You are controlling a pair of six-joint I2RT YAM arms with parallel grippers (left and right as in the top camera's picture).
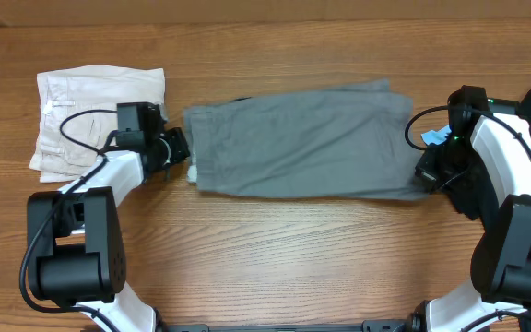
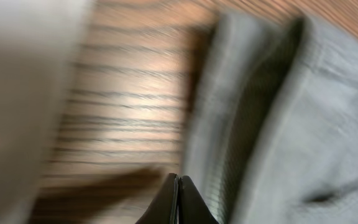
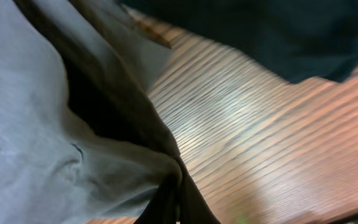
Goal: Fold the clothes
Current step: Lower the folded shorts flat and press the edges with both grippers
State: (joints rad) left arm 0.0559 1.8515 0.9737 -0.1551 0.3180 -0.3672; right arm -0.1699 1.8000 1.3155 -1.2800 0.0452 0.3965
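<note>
From above, the folded grey cotton shorts (image 1: 302, 143) lie in the middle of the brown wooden table (image 1: 275, 258). The folded cream cloth shorts (image 1: 100, 115) sit at 10 o'clock, apart from them. The left end effector (image 1: 181, 148) is at the grey cotton shorts' 9 o'clock edge, and the right end effector (image 1: 429, 171) is at their 4 o'clock corner. In the blurry left wrist view, the left end effector (image 2: 178, 199) is pressed together beside the grey cotton shorts (image 2: 291, 124). I cannot tell if it has caught any cloth. In the right wrist view, the right end effector (image 3: 178, 199) pinches the grey cotton shorts (image 3: 42, 124), with a soft black garment (image 3: 260, 31) at 1 o'clock.
</note>
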